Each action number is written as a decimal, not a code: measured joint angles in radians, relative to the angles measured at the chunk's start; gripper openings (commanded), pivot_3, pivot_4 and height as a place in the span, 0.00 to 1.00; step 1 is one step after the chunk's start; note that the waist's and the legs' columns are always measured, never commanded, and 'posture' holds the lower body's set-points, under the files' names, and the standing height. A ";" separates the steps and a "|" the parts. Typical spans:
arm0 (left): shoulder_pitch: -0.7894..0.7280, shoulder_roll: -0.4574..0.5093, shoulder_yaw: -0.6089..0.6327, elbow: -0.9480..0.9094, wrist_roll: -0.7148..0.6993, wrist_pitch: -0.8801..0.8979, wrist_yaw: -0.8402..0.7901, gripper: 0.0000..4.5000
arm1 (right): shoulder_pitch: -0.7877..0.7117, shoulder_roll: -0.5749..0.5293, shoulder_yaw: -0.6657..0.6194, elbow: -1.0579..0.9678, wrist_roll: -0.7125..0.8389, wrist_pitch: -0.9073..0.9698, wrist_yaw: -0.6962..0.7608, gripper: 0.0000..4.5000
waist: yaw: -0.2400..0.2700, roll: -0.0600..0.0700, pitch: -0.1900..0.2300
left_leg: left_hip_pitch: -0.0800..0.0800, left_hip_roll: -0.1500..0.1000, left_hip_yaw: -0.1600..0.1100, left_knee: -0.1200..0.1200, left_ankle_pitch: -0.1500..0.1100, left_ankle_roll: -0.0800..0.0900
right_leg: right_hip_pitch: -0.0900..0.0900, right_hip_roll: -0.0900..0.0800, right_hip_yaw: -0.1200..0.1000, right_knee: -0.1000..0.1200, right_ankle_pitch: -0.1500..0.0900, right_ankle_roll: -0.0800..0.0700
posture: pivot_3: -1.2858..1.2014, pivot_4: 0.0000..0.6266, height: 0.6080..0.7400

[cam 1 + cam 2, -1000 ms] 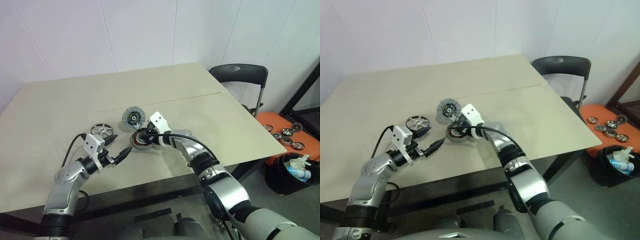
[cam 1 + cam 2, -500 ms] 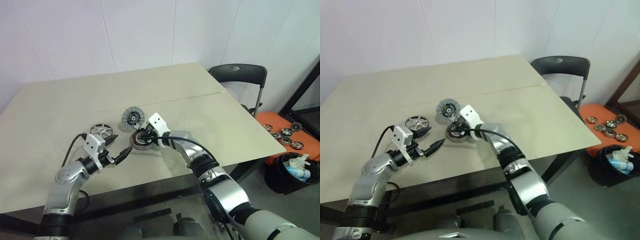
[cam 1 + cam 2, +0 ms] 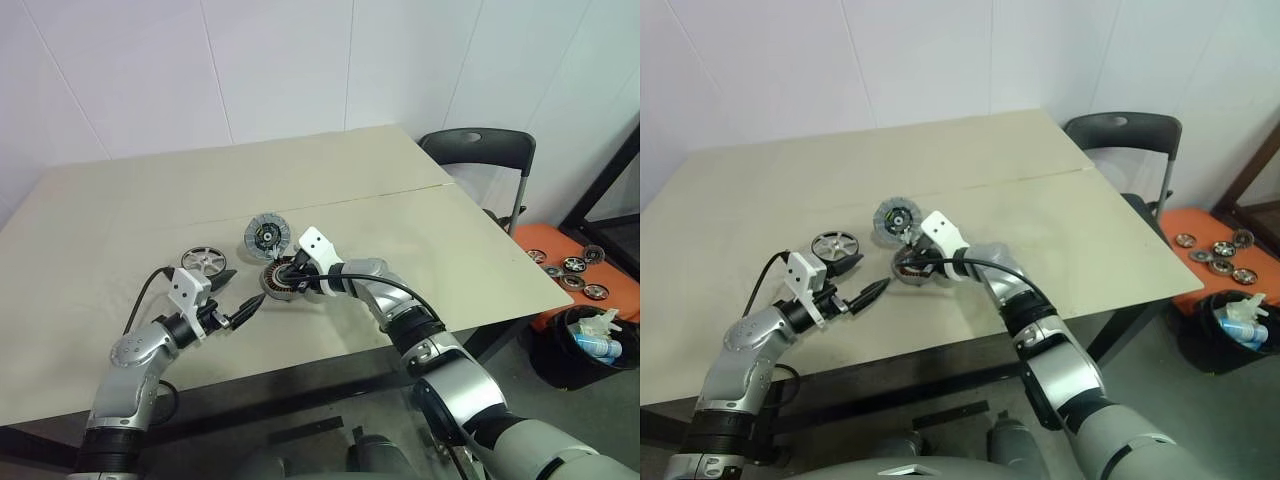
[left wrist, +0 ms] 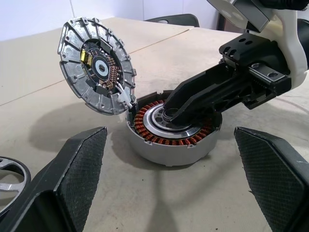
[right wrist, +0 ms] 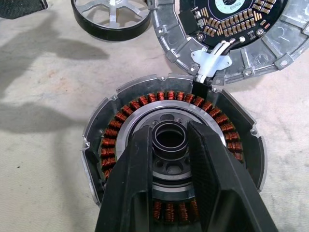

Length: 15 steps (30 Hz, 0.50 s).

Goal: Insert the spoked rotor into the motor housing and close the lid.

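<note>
Right gripper (image 5: 170, 140) clamps the central hub of the housing (image 3: 283, 281) | left gripper (image 3: 238, 297) gapes empty just beside it | rotor (image 3: 201, 260) lies flat on the table (image 3: 120, 220) near the left gripper | lid (image 4: 95, 66), tilted, leans at the housing rim; wrist views reveal its circuit face and wires.

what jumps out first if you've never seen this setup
The motor housing near the table's front edge, its ring of copper windings exposed, with the right tool closed on the dark hub at its centre. The lid stands tilted open at the housing's rim, joined by white wires. The spoked rotor lies flat to the left, beside the open left tool.
</note>
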 measured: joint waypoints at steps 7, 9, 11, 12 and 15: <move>0.000 0.000 0.000 -0.017 0.000 0.013 0.007 1.00 | 0.000 -0.001 0.014 -0.008 -0.019 0.000 -0.008 0.15 | 0.000 0.000 0.000 | 0.000 0.000 0.000 0.000 0.000 0.000 | 0.000 0.000 0.000 0.000 0.000 0.000 | 0.52 0.00 1.00; 0.000 0.000 0.000 -0.022 0.000 0.020 0.011 1.00 | 0.000 -0.001 0.017 -0.008 -0.021 0.001 -0.008 0.15 | 0.000 0.000 0.000 | 0.001 0.000 0.000 0.000 0.000 0.000 | 0.001 0.000 0.000 0.000 0.000 0.000 | 0.52 0.00 1.00; 0.000 0.000 0.000 -0.027 0.000 0.025 0.013 1.00 | 0.000 -0.001 0.020 -0.009 -0.024 0.002 -0.008 0.32 | 0.000 0.000 0.000 | 0.001 0.000 0.000 0.000 0.000 0.000 | 0.001 0.000 0.000 0.000 0.000 0.000 | 0.52 0.00 1.00; 0.000 0.000 0.000 -0.033 0.000 0.026 0.014 1.00 | 0.001 -0.002 0.023 -0.010 -0.025 0.004 -0.009 0.38 | 0.000 0.000 0.000 | 0.001 0.000 0.000 0.000 0.000 0.000 | 0.001 0.000 0.000 0.000 0.000 0.000 | 0.52 0.00 1.00; 0.000 0.000 0.000 -0.041 0.000 0.030 0.016 1.00 | 0.001 -0.006 0.022 -0.014 -0.028 0.005 -0.012 0.59 | 0.000 0.000 0.000 | 0.001 0.000 0.000 0.000 0.000 0.000 | 0.001 0.000 0.000 0.000 0.000 0.000 | 0.52 0.00 1.00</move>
